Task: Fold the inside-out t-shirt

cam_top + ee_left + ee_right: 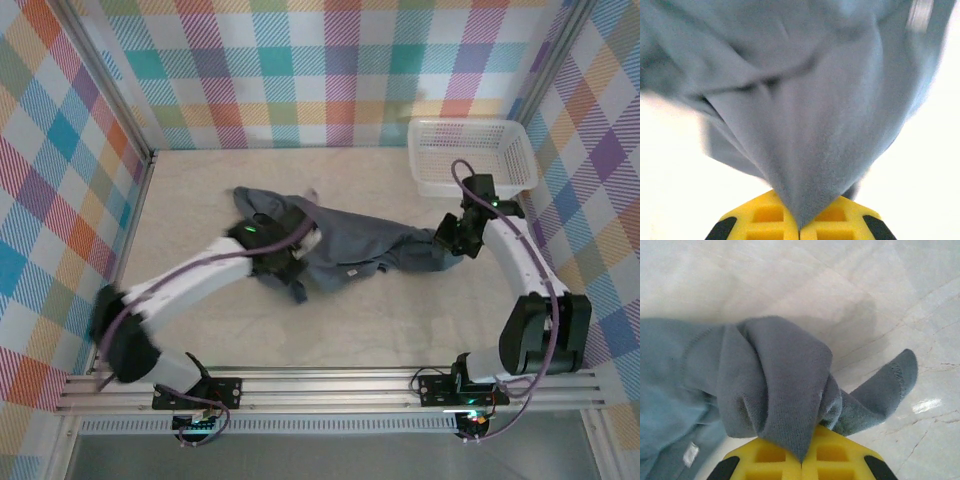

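Inside-out t-shirt point(365, 245) crumpled on table point(250, 330), left gripper point(800, 226) pinching its cloth, right gripper point(802, 460) pinching a bunched edge

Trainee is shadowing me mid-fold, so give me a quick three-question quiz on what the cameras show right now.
1. True or false: the left gripper is shut on the t-shirt.
2. Where is the white basket? A) far right of the table B) near left C) on the t-shirt
3. What is the right gripper pinching?
Key: 1 true; 2 A; 3 a bunched fold of the t-shirt.
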You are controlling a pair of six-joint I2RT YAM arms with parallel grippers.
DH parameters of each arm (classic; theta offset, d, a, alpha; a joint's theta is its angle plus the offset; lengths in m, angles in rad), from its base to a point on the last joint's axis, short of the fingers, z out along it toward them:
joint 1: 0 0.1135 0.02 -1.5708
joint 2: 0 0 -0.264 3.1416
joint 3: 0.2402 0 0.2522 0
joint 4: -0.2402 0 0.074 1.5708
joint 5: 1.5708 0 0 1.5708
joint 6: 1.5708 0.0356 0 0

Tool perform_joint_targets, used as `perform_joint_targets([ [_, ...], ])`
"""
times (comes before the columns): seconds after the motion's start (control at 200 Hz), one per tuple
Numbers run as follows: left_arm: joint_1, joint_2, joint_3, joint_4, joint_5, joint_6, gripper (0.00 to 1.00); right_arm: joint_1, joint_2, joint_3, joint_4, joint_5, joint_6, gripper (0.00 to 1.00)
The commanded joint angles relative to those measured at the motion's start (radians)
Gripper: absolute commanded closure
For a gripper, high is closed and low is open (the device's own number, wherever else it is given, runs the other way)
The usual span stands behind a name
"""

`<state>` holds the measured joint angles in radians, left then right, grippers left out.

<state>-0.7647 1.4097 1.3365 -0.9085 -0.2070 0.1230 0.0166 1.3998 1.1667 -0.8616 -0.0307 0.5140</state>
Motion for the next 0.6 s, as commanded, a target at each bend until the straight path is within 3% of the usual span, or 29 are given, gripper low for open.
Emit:
perform_joint_targets([
  [0.0, 0.093, -0.214, 0.205, -0.015, 0.158, -0.027, 1.0, -0.022, -0.151, 0.112, -0.115, -0.079, 0.097, 1.0],
  [0.155, 0.137, -0.21, 0.48, -0.07, 0.094, 0.03, 1.0, -0.053, -0.327, 0.262, -0.115, -0.132, 0.264, 1.0],
  [0.4, 0.17, -0.209, 0.758, -0.051, 0.056, -0.017, 1.0, -0.058, -0.524, 0.56, -0.253, 0.203, 0.44, 1.0],
  [0.595, 0.17, -0.231, 0.843, -0.047, 0.106, -0.048, 1.0, -0.058, -0.562, 0.735, -0.286, 0.265, 0.376, 1.0],
])
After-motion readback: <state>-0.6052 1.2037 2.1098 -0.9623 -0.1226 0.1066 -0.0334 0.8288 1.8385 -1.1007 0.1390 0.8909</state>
